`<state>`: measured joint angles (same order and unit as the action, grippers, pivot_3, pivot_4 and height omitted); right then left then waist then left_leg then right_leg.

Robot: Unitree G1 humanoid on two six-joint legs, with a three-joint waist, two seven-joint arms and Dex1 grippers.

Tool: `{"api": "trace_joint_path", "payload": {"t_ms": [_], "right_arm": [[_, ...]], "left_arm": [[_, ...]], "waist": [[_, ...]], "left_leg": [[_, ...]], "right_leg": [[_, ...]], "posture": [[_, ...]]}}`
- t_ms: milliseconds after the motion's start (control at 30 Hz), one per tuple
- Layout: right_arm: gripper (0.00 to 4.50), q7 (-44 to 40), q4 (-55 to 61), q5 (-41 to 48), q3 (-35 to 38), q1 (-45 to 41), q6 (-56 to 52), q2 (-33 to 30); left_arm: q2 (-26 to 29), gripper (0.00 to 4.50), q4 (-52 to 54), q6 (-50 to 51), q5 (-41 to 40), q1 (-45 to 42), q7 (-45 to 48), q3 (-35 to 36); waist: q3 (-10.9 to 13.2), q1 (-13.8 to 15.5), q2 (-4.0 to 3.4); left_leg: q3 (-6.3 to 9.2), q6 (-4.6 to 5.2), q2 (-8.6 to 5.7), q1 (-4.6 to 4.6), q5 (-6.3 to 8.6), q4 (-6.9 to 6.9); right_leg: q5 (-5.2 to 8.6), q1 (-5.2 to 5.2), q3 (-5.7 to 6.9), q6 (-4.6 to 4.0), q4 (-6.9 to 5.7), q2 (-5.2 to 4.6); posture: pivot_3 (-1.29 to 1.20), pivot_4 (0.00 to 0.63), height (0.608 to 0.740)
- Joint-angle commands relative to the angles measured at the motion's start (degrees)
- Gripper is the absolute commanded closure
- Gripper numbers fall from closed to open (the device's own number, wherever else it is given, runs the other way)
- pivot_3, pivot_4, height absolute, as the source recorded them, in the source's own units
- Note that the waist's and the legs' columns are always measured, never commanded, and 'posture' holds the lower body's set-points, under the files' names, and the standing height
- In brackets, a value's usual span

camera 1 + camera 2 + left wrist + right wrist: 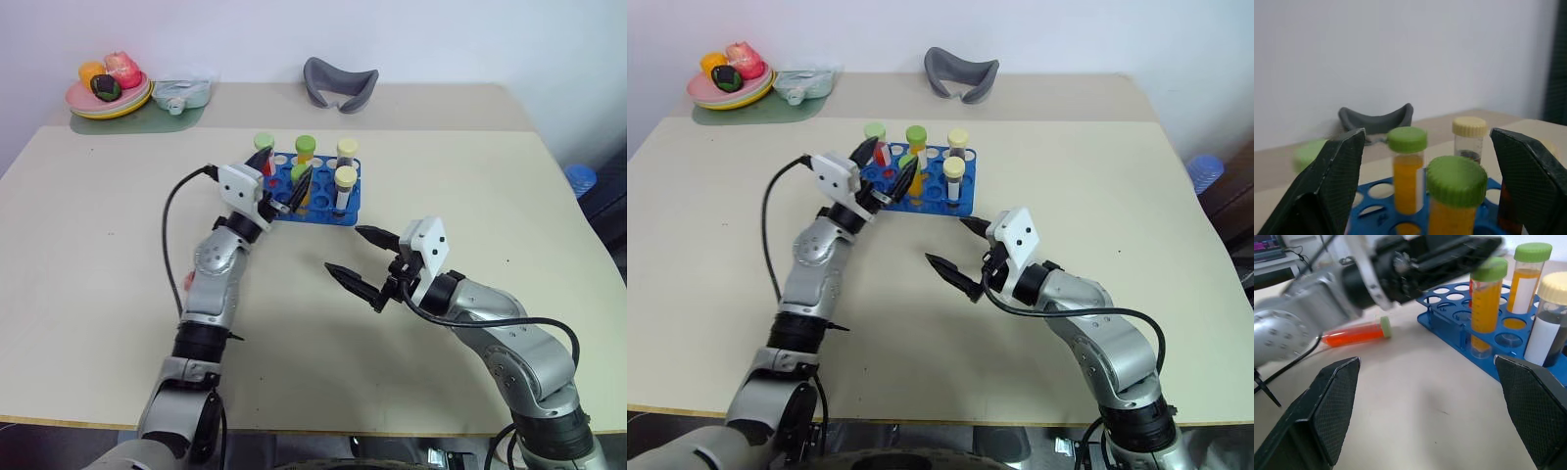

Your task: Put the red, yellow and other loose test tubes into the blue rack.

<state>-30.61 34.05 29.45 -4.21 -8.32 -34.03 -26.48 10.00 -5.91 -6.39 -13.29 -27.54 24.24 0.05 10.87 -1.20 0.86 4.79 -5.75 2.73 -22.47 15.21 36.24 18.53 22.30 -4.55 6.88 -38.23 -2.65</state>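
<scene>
Blue rack (318, 196) stands on the desk (98, 225) toward its far edge, near the middle; it carries upright capped tubes, among them a green-capped yellow tube (1457, 200) and a cream-capped dark tube (345, 186); left gripper (284, 174) hovers at the rack's near-left corner, fingers spread wide and released, grasping nothing; right gripper (361, 257) hangs over bare desk nearer the front edge, likewise spread and empty; one loose red tube (1356, 333) with a green cap lies flat on the desk beneath the left arm.
</scene>
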Motion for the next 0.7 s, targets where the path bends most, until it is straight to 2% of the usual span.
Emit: {"api": "trace_joint_path", "payload": {"t_ms": [33, 100, 233, 400, 500, 567, 700], "right_arm": [[0.00, -0.65, 1.37, 0.41, 0.82, -0.77, 0.95, -0.22], [0.00, -1.53, 0.88, 0.58, 0.98, -1.16, 1.00, -0.71], [0.00, -4.35, -0.76, 0.36, 0.93, -2.06, 1.43, -2.38], [0.00, -8.11, -2.59, 0.59, 0.82, -3.06, 1.86, -4.17], [0.00, -11.31, -2.59, 1.16, 0.48, -3.03, 1.65, -6.07], [0.00, -15.09, -2.15, 1.17, 0.13, -2.34, 1.99, -8.93], [0.00, -17.86, -2.99, 0.94, 0.29, -2.46, 2.74, -11.06]], "left_arm": [[6.24, 0.31, 14.00, 13.07, -4.73, 0.83, -1.11, 4.84], [10.81, 0.13, 18.33, 22.92, -7.70, 0.39, -2.09, 7.52], [19.88, 0.13, 23.87, 41.80, -12.63, -1.86, -3.90, 11.86], [32.45, 0.13, 28.02, 75.44, -22.20, -5.67, -1.89, 11.44], [38.07, 0.13, 28.72, 88.99, -25.94, -9.10, 0.75, 8.40], [42.18, 0.13, 27.35, 95.60, -26.01, -12.73, 2.24, 1.77], [44.86, 0.13, 21.62, 98.88, -24.52, -17.65, 3.45, -8.62]], "waist": [[0.00, -0.14, 0.00], [0.00, -0.15, -0.01], [0.01, -0.13, 0.00], [0.04, -0.42, 0.03], [0.07, -1.01, 0.05], [0.08, -1.21, 0.06], [0.08, -1.53, 0.04]], "left_leg": [[0.00, 0.00, 0.00, 0.00, 0.00, -0.01], [0.02, 0.01, 0.02, 0.02, 0.00, -0.01], [0.03, 0.01, 0.01, 0.02, 0.01, 0.00], [0.05, 0.02, 0.01, 0.02, 0.01, -0.04], [0.09, 0.02, 0.01, 0.00, 0.01, -0.04], [0.09, 0.02, 0.01, 0.02, 0.01, -0.03], [0.08, 0.02, 0.01, 0.06, 0.01, -0.04]], "right_leg": [[0.00, 0.02, 0.00, 0.00, -0.01, 0.01], [0.00, 0.02, 0.01, 0.00, -0.05, 0.02], [0.01, -0.01, 0.02, 0.00, -0.05, 0.02], [0.01, -0.01, 0.03, 0.00, -0.02, 0.02], [0.02, 0.02, 0.06, 0.00, -0.06, 0.04], [0.02, 0.00, 0.06, 0.00, -0.08, 0.03], [0.02, 0.01, 0.03, 0.00, -0.10, 0.06]], "posture": [[0.00, 0.150, 0.740], [0.00, 0.150, 0.740], [0.00, 0.150, 0.740], [0.00, 0.150, 0.740], [0.00, 0.150, 0.740], [0.00, 0.150, 0.740], [0.00, 0.150, 0.740]]}}
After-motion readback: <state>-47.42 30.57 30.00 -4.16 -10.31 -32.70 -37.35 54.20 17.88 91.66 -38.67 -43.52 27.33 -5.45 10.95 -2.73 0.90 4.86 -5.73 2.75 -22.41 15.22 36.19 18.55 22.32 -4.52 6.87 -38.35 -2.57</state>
